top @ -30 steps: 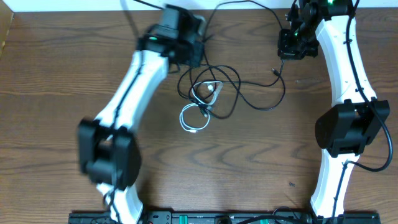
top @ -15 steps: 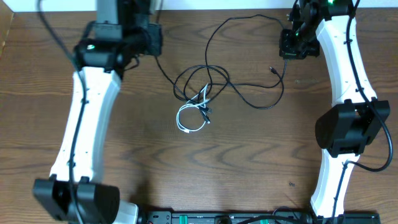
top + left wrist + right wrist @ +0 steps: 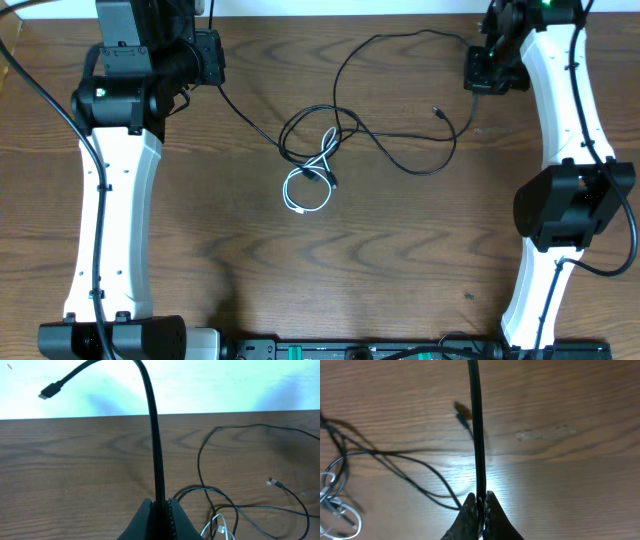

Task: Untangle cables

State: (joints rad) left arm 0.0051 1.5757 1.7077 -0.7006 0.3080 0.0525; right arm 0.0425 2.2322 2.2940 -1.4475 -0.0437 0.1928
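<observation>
The long black cable (image 3: 425, 173) runs across the far half of the table, with loops knotted in the middle. The white cable (image 3: 290, 195) lies coiled there, threaded through those loops. My left gripper (image 3: 208, 62) is at the far left, shut on one stretch of the black cable (image 3: 156, 460), whose plug end (image 3: 47, 392) sticks up past the jaws. My right gripper (image 3: 490, 72) is at the far right, shut on another stretch of the black cable (image 3: 478, 435). A free black plug (image 3: 438, 112) lies near the right arm. In the left wrist view the white cable (image 3: 218, 525) shows at the lower right.
The wooden table (image 3: 330, 280) ends at a white wall along its far edge (image 3: 300, 10). A black rail (image 3: 360, 350) runs along the near edge between the two arm bases. Each arm trails its own thicker black cord.
My left arm has swung from the tangle out to the far left, drawing the black cable with it, and the tangle has loosened. The right gripper has shifted slightly to the right.
</observation>
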